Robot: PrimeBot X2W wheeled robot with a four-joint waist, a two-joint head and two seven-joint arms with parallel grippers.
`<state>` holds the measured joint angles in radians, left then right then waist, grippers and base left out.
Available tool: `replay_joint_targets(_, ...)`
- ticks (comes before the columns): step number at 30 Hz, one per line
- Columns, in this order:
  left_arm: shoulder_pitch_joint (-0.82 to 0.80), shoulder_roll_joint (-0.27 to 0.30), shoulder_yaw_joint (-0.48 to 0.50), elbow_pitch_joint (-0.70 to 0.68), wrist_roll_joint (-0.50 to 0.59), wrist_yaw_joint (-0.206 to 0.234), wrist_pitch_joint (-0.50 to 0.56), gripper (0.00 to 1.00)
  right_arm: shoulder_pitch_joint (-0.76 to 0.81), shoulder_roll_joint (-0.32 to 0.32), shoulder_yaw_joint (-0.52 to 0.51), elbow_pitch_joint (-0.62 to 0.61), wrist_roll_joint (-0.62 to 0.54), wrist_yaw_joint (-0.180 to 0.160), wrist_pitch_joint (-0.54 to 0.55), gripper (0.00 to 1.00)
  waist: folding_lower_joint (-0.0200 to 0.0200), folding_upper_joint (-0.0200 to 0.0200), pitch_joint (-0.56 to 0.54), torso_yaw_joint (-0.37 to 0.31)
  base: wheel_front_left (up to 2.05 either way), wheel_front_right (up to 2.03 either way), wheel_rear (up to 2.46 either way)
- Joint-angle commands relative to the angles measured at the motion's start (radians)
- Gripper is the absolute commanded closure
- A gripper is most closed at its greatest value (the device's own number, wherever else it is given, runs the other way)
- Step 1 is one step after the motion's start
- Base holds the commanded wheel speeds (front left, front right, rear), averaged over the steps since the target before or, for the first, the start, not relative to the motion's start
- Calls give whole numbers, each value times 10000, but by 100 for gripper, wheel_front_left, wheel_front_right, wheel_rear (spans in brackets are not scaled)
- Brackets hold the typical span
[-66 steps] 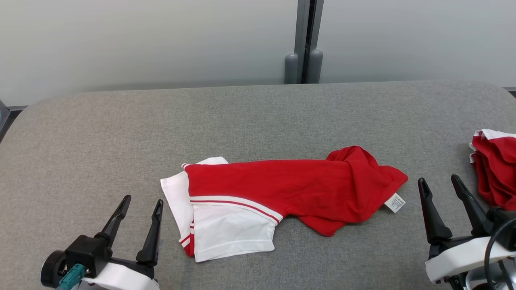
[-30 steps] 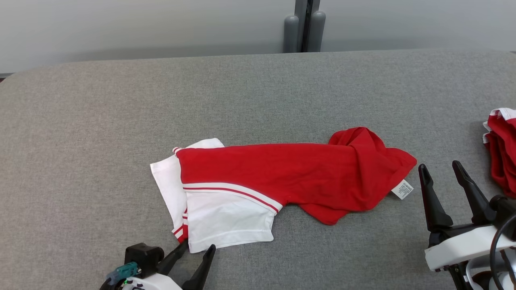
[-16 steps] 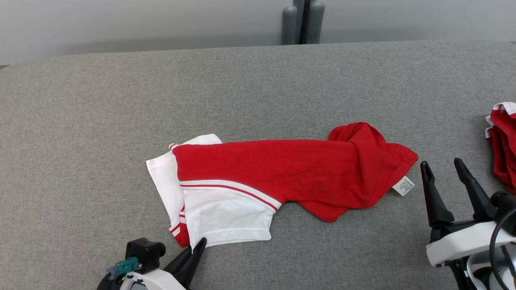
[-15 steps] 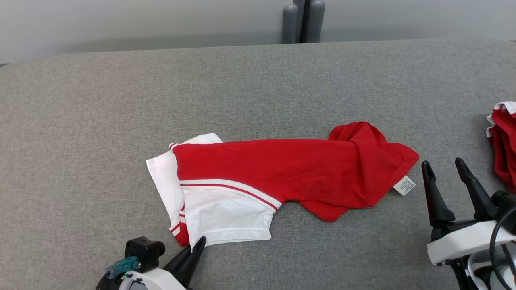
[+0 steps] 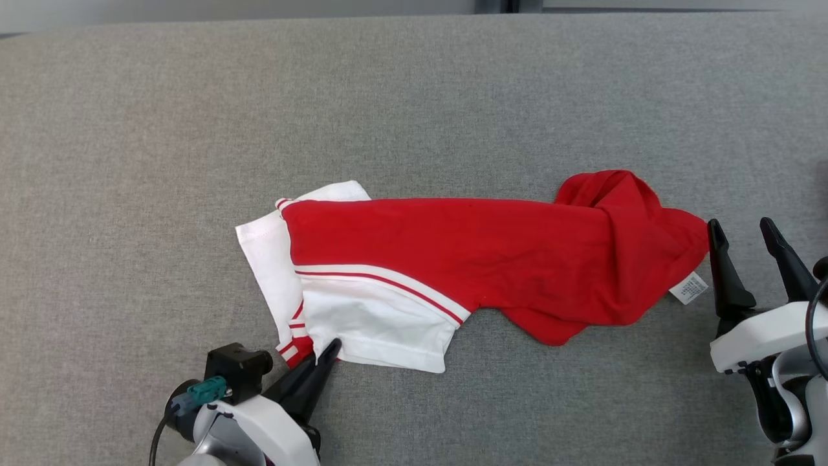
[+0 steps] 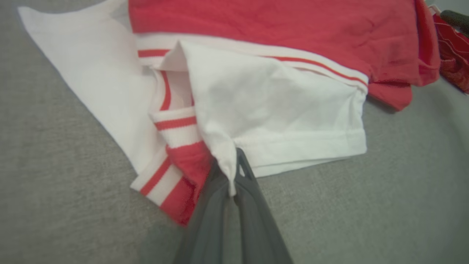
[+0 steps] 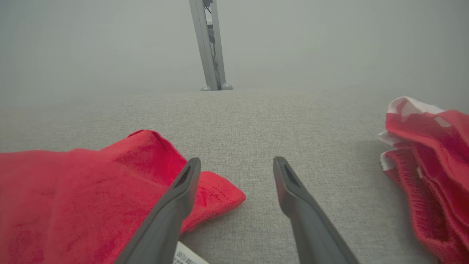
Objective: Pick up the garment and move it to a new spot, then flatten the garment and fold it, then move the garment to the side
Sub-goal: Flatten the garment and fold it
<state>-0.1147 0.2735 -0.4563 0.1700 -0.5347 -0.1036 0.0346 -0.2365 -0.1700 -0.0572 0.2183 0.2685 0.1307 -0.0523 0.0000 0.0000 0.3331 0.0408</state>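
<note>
Pick-up step. My left end effector [image 5: 326,349] is clamped on a white sleeve corner of the shirt [image 5: 466,259], which lies mid-table [image 5: 194,129]. The right end effector [image 5: 740,226] stands apart beside the hem; I'd close it there, then lift.

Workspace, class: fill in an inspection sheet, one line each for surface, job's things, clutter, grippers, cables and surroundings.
Surface: grey fabric surface, bare around the shirt.
Job's things: red shirt lying rumpled, white sleeves at the robot's left, label at its right end.
Clutter: bunched red-and-white cloth to the right of the right gripper.
Grippers: left gripper shut on a sleeve corner; right gripper open beside the shirt's hem end, gripping nothing.
Cables: black cable looping at the right wrist; another at the left wrist.
Surroundings: pale wall with a grey post.
</note>
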Motion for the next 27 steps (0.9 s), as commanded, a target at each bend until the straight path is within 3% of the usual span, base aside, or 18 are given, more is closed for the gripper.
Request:
replay_joint_targets(1, -259, 50, -24, 20, 81, -21, -57, 100, -203, -132, 48, 291, 103, 2, -32, 0, 0, 0, 332, 141, 0, 0, 0)
replay_joint_targets(9, -520, 40, -128, 301, 74, -33, -180, 100, -499, -296, 498, 1432, 461, 2, 262, 0, 0, 0, 526, 200, 0, 0, 0)
replay_joint_targets(12, -566, 62, -143, 380, 66, -37, -236, 100, -579, -378, 734, 1690, 649, 2, 373, 80, 0, 0, 493, 169, 0, 0, 0)
replay_joint_targets(13, -575, 69, -151, 398, 73, -35, -246, 100, -574, -412, 821, 1740, 719, 2, 383, 100, 0, 0, 471, 162, 0, 0, 0)
replay_joint_targets(20, -780, 149, -47, 226, 294, 122, -663, 100, -741, -604, 679, 1430, 822, 2, -361, 100, 0, 0, 196, 184, 0, 0, 0)
replay_joint_targets(27, -1284, 405, 236, -482, 555, 301, -1065, 100, -991, -447, 526, 340, 724, 2, -919, 100, 0, 0, -427, 117, 0, 0, 0)
